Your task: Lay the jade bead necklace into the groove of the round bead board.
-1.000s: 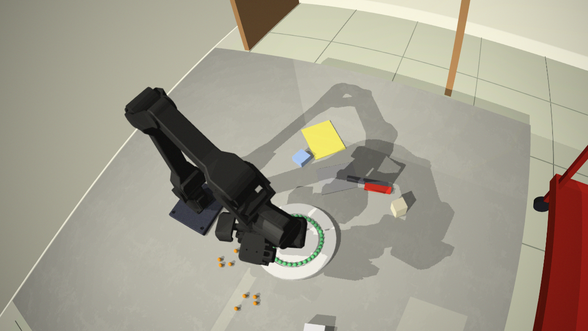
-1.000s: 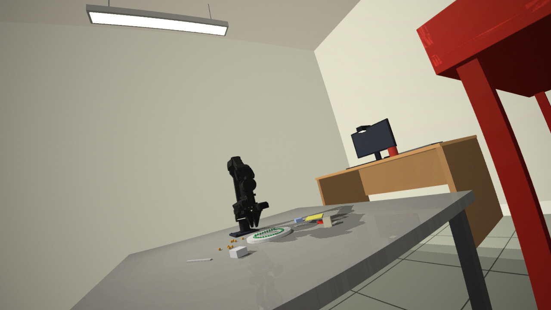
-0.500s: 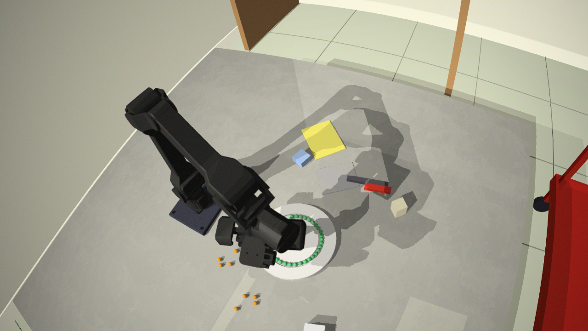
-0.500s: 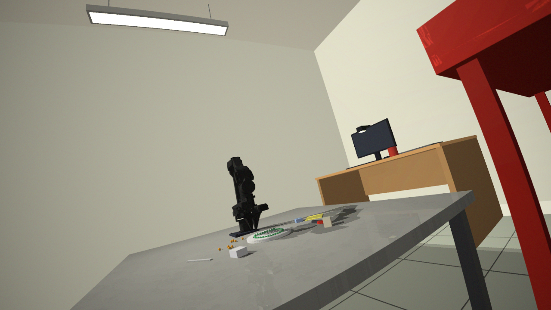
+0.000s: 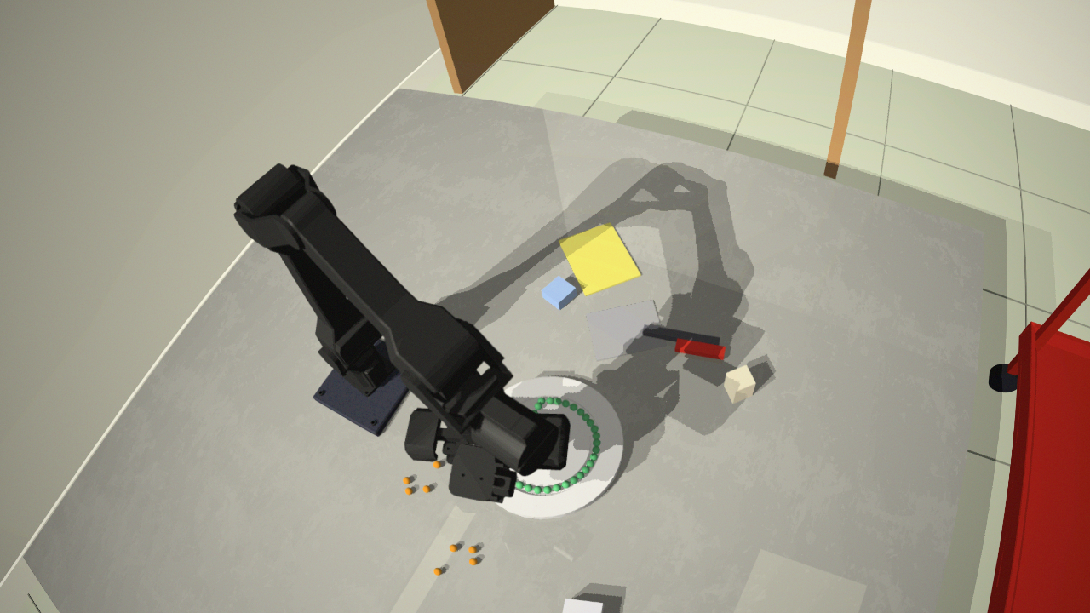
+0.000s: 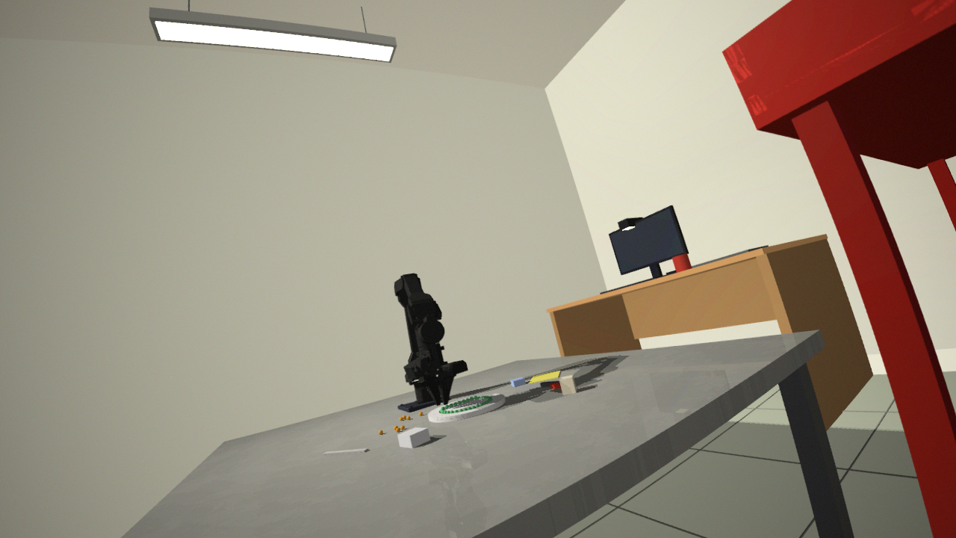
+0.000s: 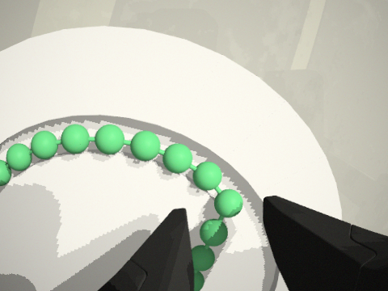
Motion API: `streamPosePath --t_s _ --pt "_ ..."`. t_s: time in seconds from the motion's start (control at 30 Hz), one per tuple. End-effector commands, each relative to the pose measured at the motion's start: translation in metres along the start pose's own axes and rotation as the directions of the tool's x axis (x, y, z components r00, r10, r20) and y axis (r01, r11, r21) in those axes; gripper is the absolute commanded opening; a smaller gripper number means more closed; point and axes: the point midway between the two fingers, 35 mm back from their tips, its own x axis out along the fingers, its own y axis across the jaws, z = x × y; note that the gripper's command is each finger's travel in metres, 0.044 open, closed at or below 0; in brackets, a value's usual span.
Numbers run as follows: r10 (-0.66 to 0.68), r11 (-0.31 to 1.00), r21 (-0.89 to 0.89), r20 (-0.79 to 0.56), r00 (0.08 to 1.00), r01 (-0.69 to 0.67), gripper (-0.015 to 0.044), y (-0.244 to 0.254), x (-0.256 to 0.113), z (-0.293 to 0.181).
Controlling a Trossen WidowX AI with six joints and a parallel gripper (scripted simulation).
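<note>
The jade bead necklace [image 5: 596, 440] [image 7: 110, 139] lies on the round white bead board [image 5: 564, 507] [image 6: 438, 417] [image 7: 242, 113]. In the wrist view, its upper run follows the groove. At the right, the beads bend inward, away from the groove's outer wall, and pass behind my left finger. My gripper [image 6: 442, 403] [image 7: 225, 215] is partly open, low over the board. Its fingers stand on either side of the bend, with a gap to the beads and nothing gripped. The arm hides the necklace's left side in the top view.
Small orange beads [image 5: 406, 480] [image 5: 453, 547] lie left of and below the board. A white block [image 5: 582, 606] [image 6: 414, 438] stands nearby. Beyond the board are a blue block [image 5: 559, 291], a yellow square [image 5: 600, 259], a red piece [image 5: 699, 348] and a cream block [image 5: 739, 382] [image 6: 567, 384].
</note>
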Motion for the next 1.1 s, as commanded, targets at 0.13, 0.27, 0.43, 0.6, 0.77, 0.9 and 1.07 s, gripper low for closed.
streamPosePath --t_s 0.13,0.27,0.43,0.6,0.77,0.9,1.07 --pt "-0.01 1.0 -0.006 -0.005 1.0 0.01 0.012 -0.0021 0.0117 -0.001" --pt "-0.006 1.0 0.0 -0.004 1.0 0.006 0.0094 -0.0014 0.0091 -0.0006" --pt "-0.006 1.0 0.0 -0.004 1.0 0.006 0.0 -0.0014 0.0091 -0.0006" --pt "-0.006 1.0 0.0 -0.004 1.0 0.006 0.0 -0.0014 0.0091 -0.0006" --pt "-0.006 1.0 0.0 -0.004 1.0 0.006 0.0 -0.0014 0.0091 -0.0006" --pt "-0.006 1.0 0.0 -0.004 1.0 0.006 0.0 -0.0014 0.0091 -0.0006" --pt "-0.006 1.0 0.0 -0.004 1.0 0.006 0.0 -0.0014 0.0091 -0.0006"
